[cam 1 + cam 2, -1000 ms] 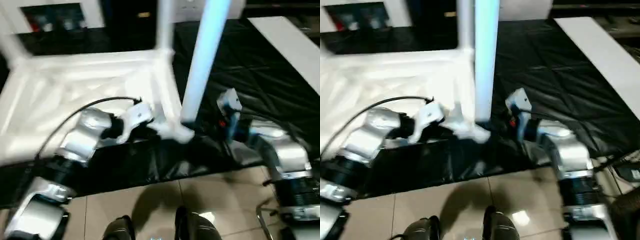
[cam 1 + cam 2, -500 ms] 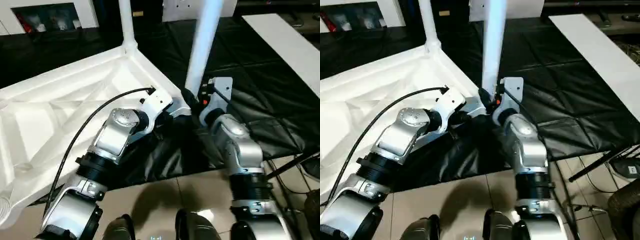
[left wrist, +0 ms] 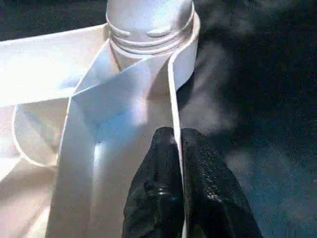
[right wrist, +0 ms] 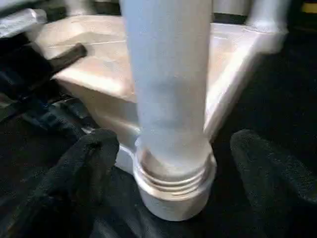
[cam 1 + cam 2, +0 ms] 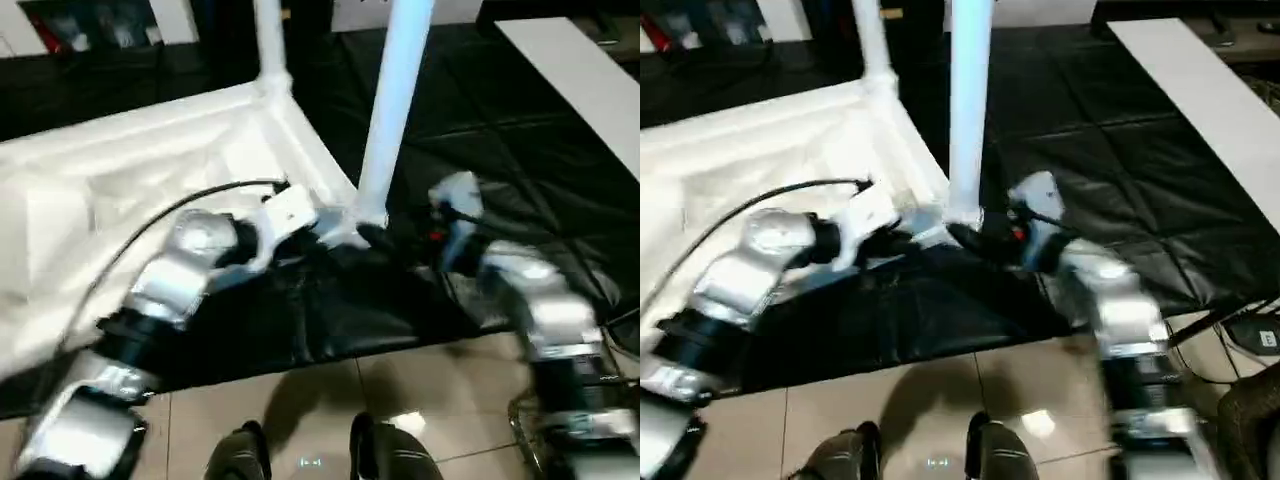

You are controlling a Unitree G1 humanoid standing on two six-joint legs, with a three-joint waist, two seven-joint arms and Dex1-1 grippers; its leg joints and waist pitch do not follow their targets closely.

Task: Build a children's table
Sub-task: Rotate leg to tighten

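The children's table [image 5: 150,180] lies upside down on the black-covered surface [image 5: 520,150] in front of you, ribbed underside up, its nearest corner just past the surface's front edge. Start there. Your left tool [image 3: 174,198] is pinched shut on the thin upright rim of the top [image 3: 173,99], one black finger [image 3: 153,193] inside the wall and the other outside, close to the corner socket. That hold looks meant as a brace, so the top does not slide or twist while the leg is worked.

At that same near corner the leg [image 5: 392,110] stands upright in its round socket [image 4: 173,193], with the threaded collar visible where the tube meets the socket. Your right tool [image 4: 173,163] stands wide, a finger [image 4: 84,168] on either side of the leg's base and neither visibly touching it. My reading is that it has no grip on the leg, so the leg is kept up by the socket alone; whether it is fully seated I cannot tell.

Farther back, a second leg [image 5: 270,45] rises from the far corner. The rest of the underside stretches away to your left. Beyond the table to your right, a white board [image 5: 580,75] lies on the black cover, well apart from the work.
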